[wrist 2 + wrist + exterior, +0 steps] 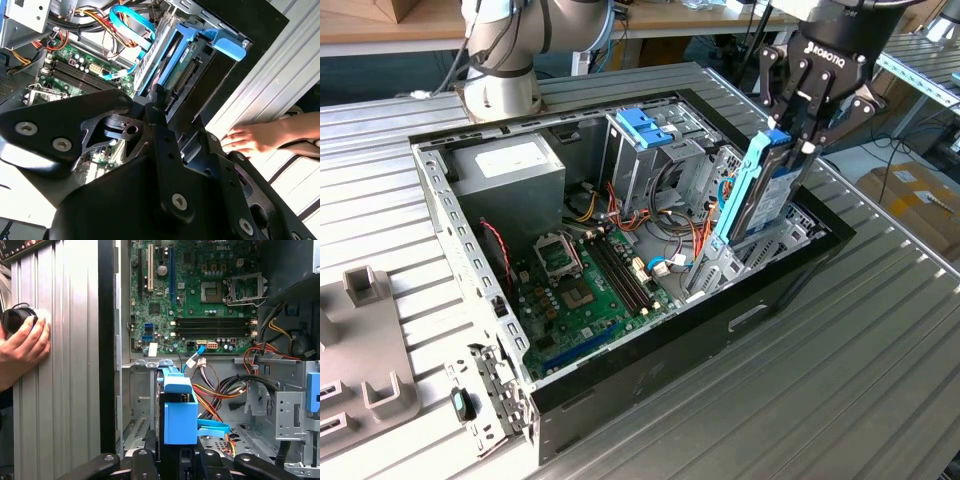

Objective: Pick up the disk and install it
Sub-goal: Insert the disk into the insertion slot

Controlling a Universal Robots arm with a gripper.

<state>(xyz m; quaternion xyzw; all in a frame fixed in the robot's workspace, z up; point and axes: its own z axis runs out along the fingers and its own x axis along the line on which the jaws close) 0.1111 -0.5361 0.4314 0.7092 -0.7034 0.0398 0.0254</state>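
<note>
The gripper [802,128] — at about two o'clock in the exterior view — has its jaws clamped on the upper end of the disk [760,195]. The disk stands on edge, slightly tilted, with its lower end inside the open computer case [620,385] near the case's three o'clock corner. The motherboard [582,290] lies at seven o'clock from the disk, and a blue bracket [645,125] at ten o'clock. In both wrist views a person's hand [252,137] [22,352] rests on the tabletop [860,380] — just beside the case.
</note>
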